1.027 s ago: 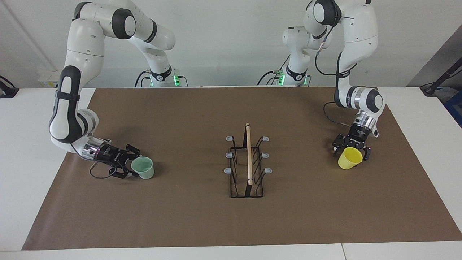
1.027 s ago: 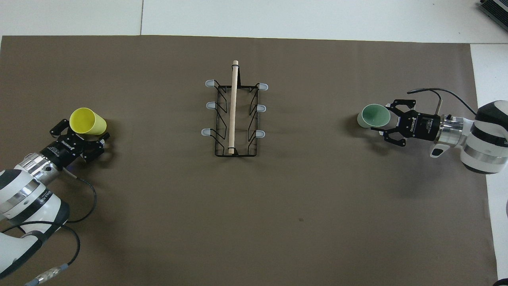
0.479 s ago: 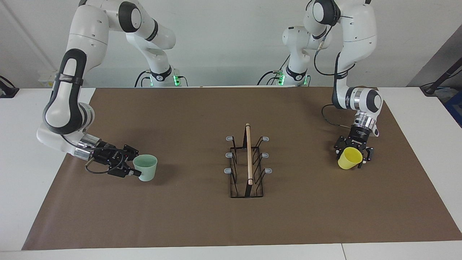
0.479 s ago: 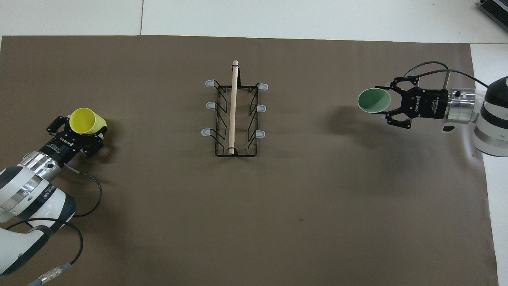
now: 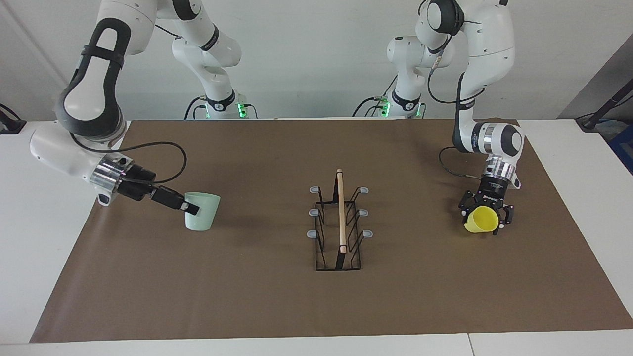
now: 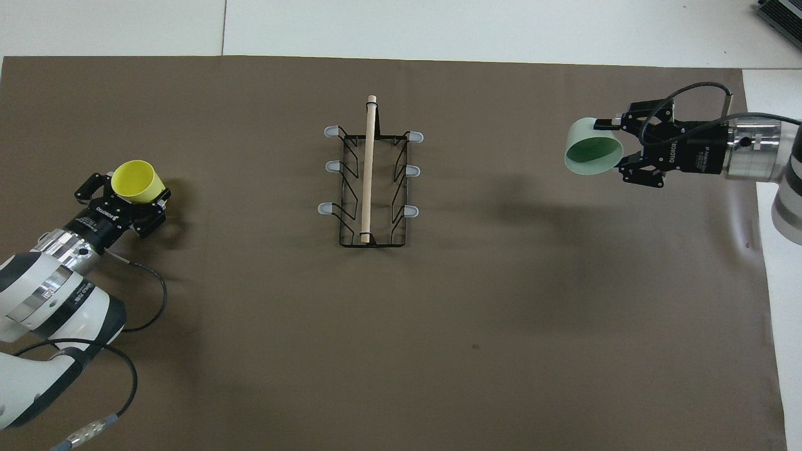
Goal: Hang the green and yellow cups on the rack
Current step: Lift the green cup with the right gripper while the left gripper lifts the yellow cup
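Note:
The pale green cup [image 5: 203, 213] [image 6: 592, 158] hangs tilted above the brown mat at the right arm's end. My right gripper [image 5: 191, 208] [image 6: 618, 148] is shut on its wall, reaching in level from the side. The yellow cup [image 5: 480, 219] [image 6: 135, 181] is tilted, low over the mat at the left arm's end, with my left gripper [image 5: 484, 222] [image 6: 128, 194] open around its base end. I cannot tell whether the yellow cup touches the mat. The black wire rack [image 5: 340, 212] [image 6: 368, 169], with its wooden rod and grey-tipped prongs, stands bare mid-table.
A brown mat [image 5: 277, 296] covers most of the white table. The right arm's cable [image 5: 168, 148] loops above its wrist. A cable [image 6: 147, 300] trails from the left wrist onto the mat.
The right arm has lifted the green cup off the mat and tilted it. The left gripper has barely moved.

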